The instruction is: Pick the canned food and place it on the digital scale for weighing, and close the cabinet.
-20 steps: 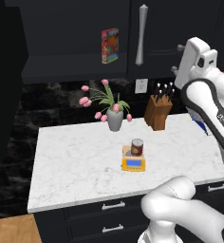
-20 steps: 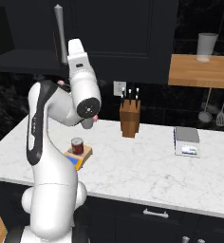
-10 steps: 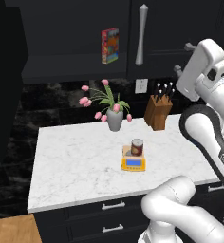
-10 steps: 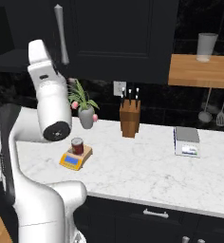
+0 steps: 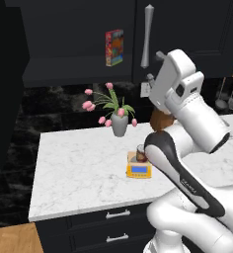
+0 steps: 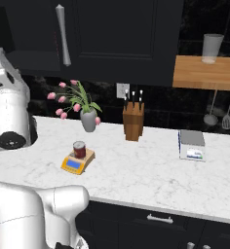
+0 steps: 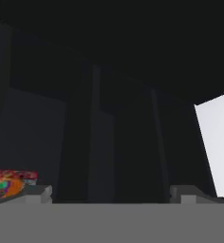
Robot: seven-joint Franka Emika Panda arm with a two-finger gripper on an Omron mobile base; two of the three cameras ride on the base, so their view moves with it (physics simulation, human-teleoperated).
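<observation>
Matt black cabinet (image 6: 126, 34), marble counter (image 6: 151, 175)

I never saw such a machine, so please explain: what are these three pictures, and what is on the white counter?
It is a white robot arm in a simulated kitchen. Two pictures come from cameras on its base, behind the arm to its left and right. The third comes from a camera on the hand, facing the dark cabinet. On the counter stand a yellow scale with a can on it, a vase of tulips, a knife block and a white scale. A colourful box sits in the cabinet. The end effector appears to hold nothing.
</observation>
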